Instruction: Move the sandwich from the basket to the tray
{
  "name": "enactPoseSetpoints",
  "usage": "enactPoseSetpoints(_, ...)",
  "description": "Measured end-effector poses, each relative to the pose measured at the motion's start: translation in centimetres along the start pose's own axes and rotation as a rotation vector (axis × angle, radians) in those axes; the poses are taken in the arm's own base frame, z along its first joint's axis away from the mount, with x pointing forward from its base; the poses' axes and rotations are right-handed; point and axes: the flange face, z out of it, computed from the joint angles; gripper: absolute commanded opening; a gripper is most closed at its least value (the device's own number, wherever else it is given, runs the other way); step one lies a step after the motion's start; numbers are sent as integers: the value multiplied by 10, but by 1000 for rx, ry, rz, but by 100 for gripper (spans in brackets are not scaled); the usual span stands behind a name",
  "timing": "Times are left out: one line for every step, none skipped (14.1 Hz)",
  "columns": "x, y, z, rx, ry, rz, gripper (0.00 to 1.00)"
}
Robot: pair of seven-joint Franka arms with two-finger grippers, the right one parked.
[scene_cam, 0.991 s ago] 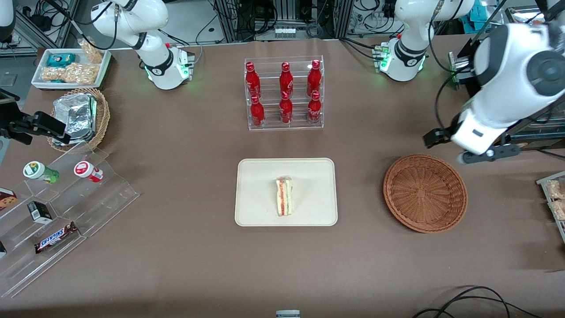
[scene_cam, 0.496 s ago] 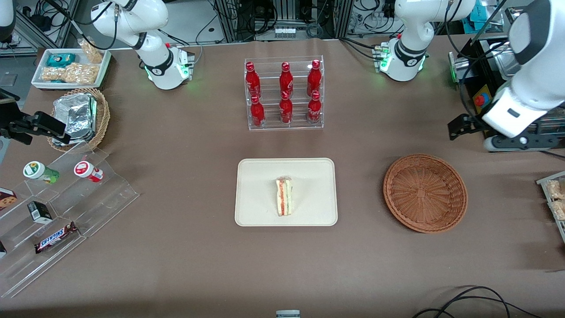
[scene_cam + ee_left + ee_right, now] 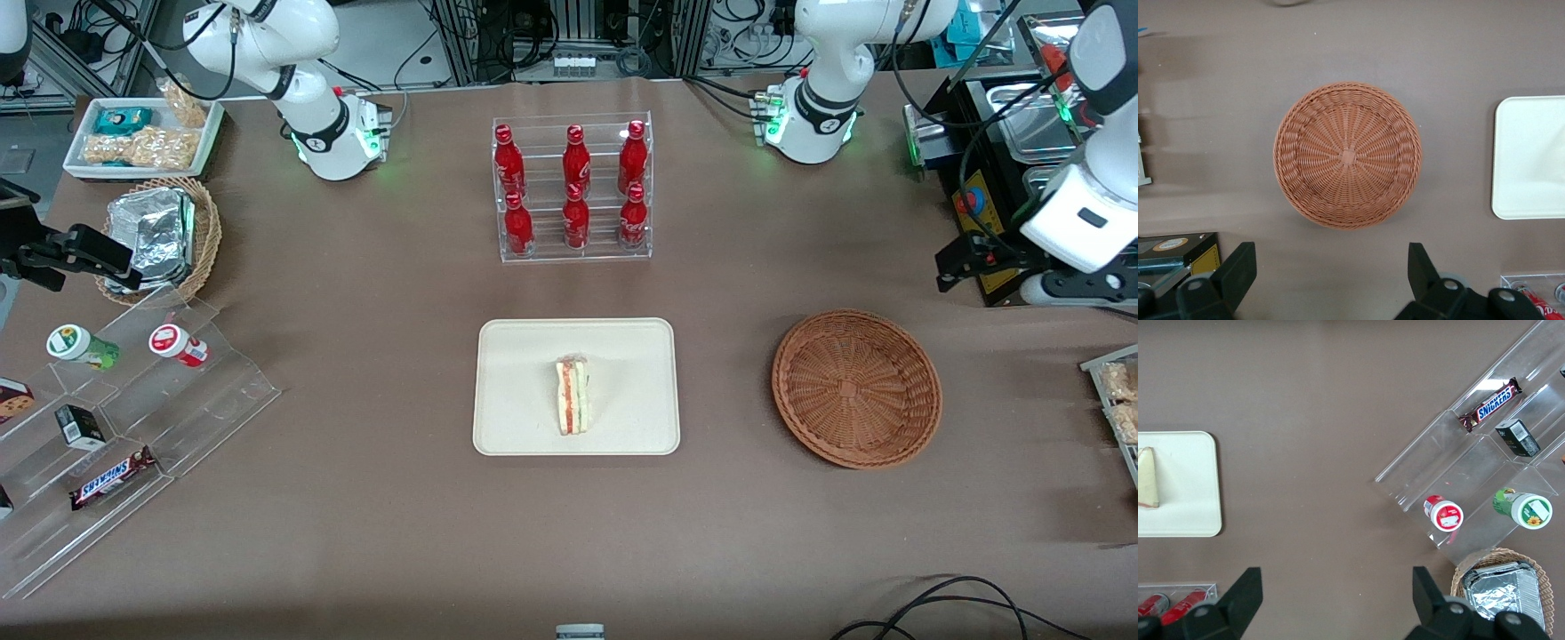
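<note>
The sandwich (image 3: pixel 573 396) lies on the cream tray (image 3: pixel 622 351) near the table's middle, a pale wedge with its orange and green layers showing; it also shows on the tray (image 3: pixel 1191 487) as the sandwich (image 3: pixel 1147 478) in the right wrist view. The reddish-brown basket (image 3: pixel 855 387) stands empty beside the tray, toward the working arm's end. My gripper (image 3: pixel 965 260) hangs high, farther from the front camera than the basket and off its edge. It is open with nothing between its fingers. From my gripper (image 3: pixel 1331 273) I look down on the basket (image 3: pixel 1347 155) and a tray (image 3: pixel 1528 157) edge.
A clear rack of red bottles (image 3: pixel 573 187) stands farther from the front camera than the tray. Toward the parked arm's end are a tan basket of foil packs (image 3: pixel 160 236), a white snack tray (image 3: pixel 142 133) and a stepped acrylic stand (image 3: pixel 124 418). A black box (image 3: pixel 978 200) sits near my gripper.
My arm has risen a little, with only a slight shift sideways. Sandwich, tray and basket have not moved.
</note>
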Motion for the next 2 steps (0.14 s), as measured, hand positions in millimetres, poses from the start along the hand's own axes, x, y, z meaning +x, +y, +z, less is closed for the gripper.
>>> enactPoseSetpoints(1, -2, 1, 0, -8, -3, 100)
enactPoseSetpoints(1, -2, 2, -1, -19, -3, 100)
